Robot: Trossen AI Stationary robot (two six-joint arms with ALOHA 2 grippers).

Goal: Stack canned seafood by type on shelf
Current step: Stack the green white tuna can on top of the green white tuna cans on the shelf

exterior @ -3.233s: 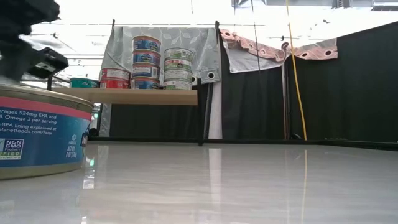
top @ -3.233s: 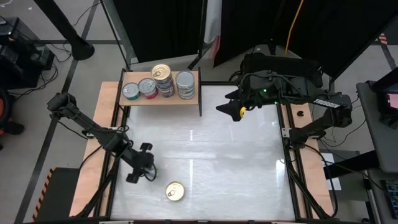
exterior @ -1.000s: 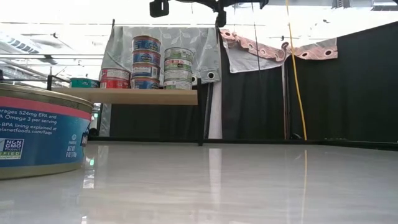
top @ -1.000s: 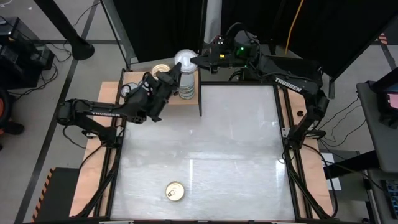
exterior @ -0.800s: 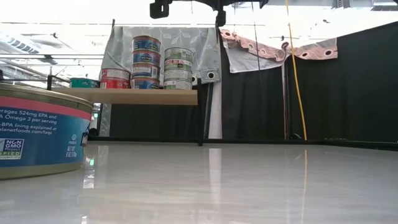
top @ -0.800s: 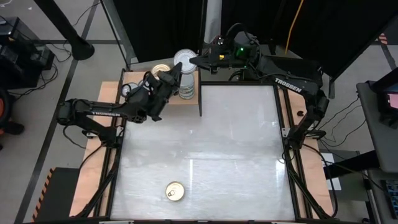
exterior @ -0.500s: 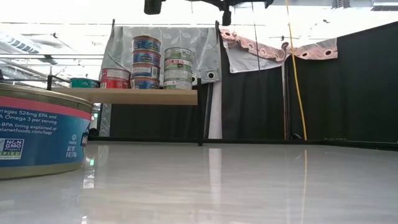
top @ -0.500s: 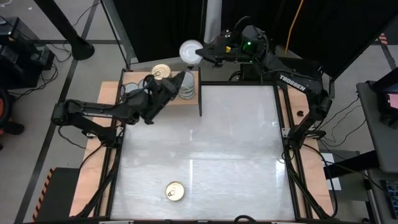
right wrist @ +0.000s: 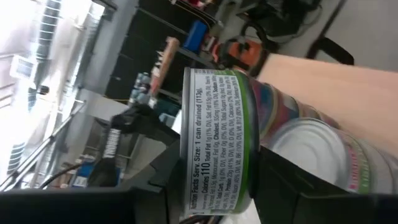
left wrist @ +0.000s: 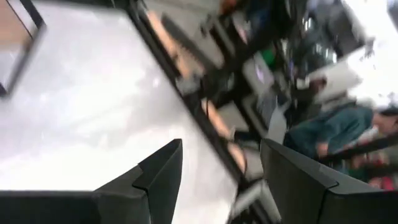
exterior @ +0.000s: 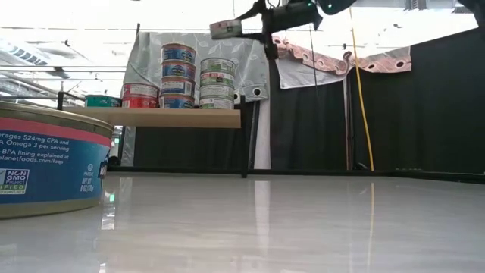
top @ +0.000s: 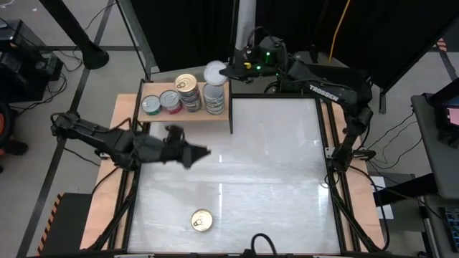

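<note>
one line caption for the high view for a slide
Right gripper holds a green-labelled can above the shelf stacks; left gripper hangs open over the table.

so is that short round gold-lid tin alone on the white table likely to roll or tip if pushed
Probably neither: the short round gold-lid tin sits flat, wider than tall, so it should slide on the glossy white table. Its metal body looks rigid. On edge, it would likely roll.

A robotics lab: a framed white test table (top: 237, 165) with two mounted arms, black curtains (exterior: 409, 114) hung behind, cables on the floor (top: 50, 64), and equipment racks around the rig.
</note>
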